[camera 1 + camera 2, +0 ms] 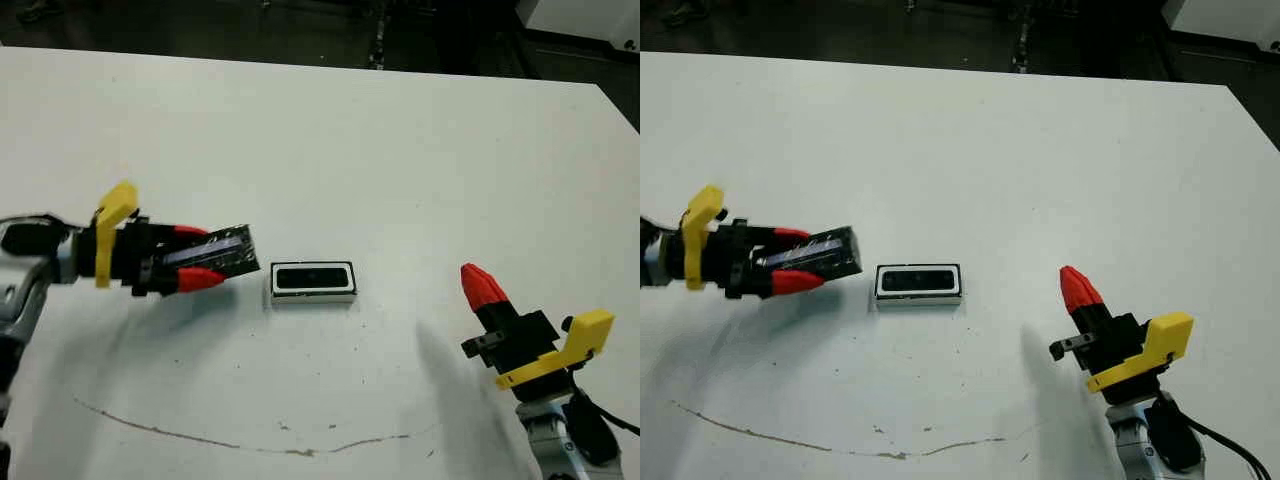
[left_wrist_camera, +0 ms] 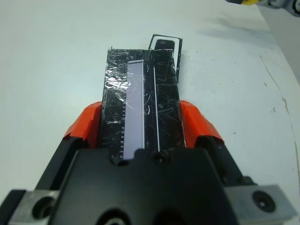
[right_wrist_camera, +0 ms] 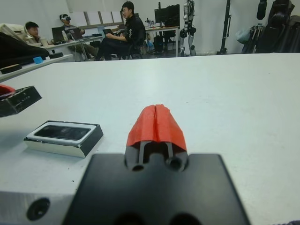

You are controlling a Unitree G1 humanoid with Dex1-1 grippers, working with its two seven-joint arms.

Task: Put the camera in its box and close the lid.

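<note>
A white table (image 1: 330,130) fills the head views, marked near its front edge by a thin brownish curved streak (image 1: 240,440); beyond the far edge the floor is dark. In the right wrist view a workshop shows behind the table, with several seated people (image 3: 123,29) at desks and monitors.

The left gripper (image 1: 205,256) pinches the lid (image 1: 222,254) between its two red fingers (image 2: 194,123), one on each long edge. The lid is held flat above the table, its free end pointing toward the box (image 1: 313,282) and stopping just short of it. The foil top is crinkled and black, with a pale lilac stripe and thin white lines running lengthwise; no writing on it can be read.

The box sits near the table's middle, just beside the lid's free end, its long sides running left to right. The camera (image 1: 313,278) lies inside it, dark and glossy, framed by the white rim. No brand or label is legible on box or camera.

The right gripper (image 1: 482,284) is well apart from the box, to its right and nearer the robot. Its red fingertips are pressed together into one point, holding nothing, aimed up and away across the table. A yellow bracket (image 1: 570,345) shows on its wrist, and another (image 1: 113,220) on the left wrist
</note>
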